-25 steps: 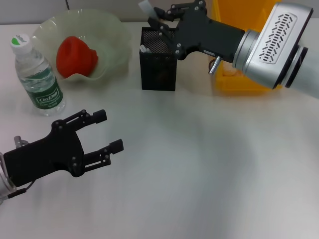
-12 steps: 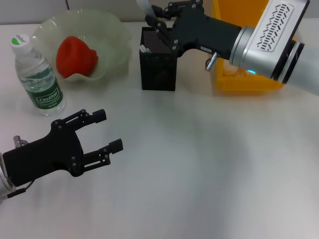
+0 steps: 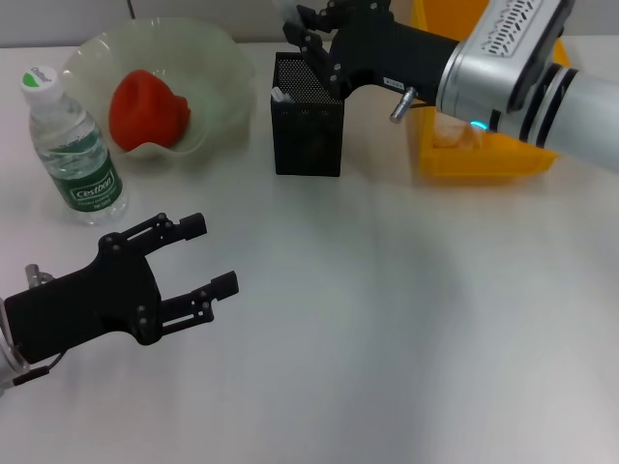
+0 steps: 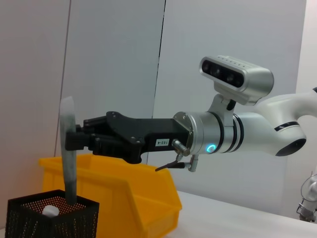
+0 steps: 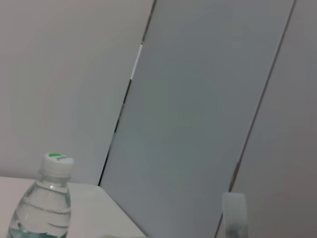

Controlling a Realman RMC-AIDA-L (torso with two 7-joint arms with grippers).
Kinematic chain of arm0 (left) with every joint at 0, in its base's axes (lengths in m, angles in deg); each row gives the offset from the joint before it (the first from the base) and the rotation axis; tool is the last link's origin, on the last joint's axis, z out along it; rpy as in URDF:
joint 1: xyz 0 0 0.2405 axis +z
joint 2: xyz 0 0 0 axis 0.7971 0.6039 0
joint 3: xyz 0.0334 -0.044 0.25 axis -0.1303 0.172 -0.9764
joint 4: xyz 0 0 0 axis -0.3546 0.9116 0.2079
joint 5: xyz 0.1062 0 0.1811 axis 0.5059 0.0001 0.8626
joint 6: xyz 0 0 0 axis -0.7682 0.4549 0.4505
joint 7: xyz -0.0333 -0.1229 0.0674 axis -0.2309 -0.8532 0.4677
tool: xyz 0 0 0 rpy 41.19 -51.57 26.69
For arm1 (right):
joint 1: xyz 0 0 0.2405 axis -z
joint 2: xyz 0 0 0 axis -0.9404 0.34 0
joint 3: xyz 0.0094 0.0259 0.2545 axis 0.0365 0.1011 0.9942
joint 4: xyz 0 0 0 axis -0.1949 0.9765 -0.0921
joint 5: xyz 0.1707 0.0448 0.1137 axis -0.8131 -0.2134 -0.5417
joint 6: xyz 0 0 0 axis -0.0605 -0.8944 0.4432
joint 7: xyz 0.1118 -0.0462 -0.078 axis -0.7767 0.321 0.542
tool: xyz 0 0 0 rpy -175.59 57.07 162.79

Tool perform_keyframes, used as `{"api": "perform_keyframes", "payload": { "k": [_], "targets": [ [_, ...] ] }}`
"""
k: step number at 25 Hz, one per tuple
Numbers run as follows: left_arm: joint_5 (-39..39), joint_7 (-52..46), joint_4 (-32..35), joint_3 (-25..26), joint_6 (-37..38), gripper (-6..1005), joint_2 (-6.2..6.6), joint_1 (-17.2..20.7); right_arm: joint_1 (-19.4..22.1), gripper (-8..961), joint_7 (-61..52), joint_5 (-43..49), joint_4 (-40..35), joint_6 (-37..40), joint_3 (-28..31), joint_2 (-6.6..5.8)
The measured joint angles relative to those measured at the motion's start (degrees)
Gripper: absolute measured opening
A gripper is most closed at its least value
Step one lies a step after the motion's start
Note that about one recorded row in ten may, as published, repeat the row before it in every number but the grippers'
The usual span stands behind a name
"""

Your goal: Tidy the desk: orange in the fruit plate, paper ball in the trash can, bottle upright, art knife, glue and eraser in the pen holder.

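- the right gripper (image 4: pixel 74 141) is clamped on the art knife (image 4: pixel 68 148), held upright with its tip inside the pen holder (image 3: pixel 308 126).
- best to keep it vertical and release only once low.
- the left gripper (image 3: pixel 213 253) waits with fingers apart.

- The pen holder (image 3: pixel 308 116) stands at 12 o'clock on the table (image 3: pixel 406 319).
- The fruit plate (image 3: pixel 208 82) sits at 10 o'clock, left of the holder; a fruit (image 3: pixel 147 108) lies in it.
- The bottle (image 3: pixel 73 145) stands upright at 9 o'clock, left of and before the plate.
- The bin (image 3: pixel 484 145) lies at 1 o'clock, right of the holder.
- The right gripper (image 3: pixel 308 29) is above the holder's back rim, with the art knife (image 4: pixel 68 148) reaching down into it.
- The left gripper (image 3: pixel 208 256) is at 8 o'clock, before the bottle.
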Motion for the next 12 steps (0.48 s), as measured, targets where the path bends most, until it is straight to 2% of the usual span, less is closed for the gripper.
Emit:
{"api": "perform_keyframes", "payload": {
  "k": [12],
  "targets": [
    [0.0, 0.1, 0.0, -0.1, 0.0, 801, -0.04, -0.1, -0.7, 201, -5.8, 0.0, 1.3, -3.9, -0.2, 0.00]
  ]
}}
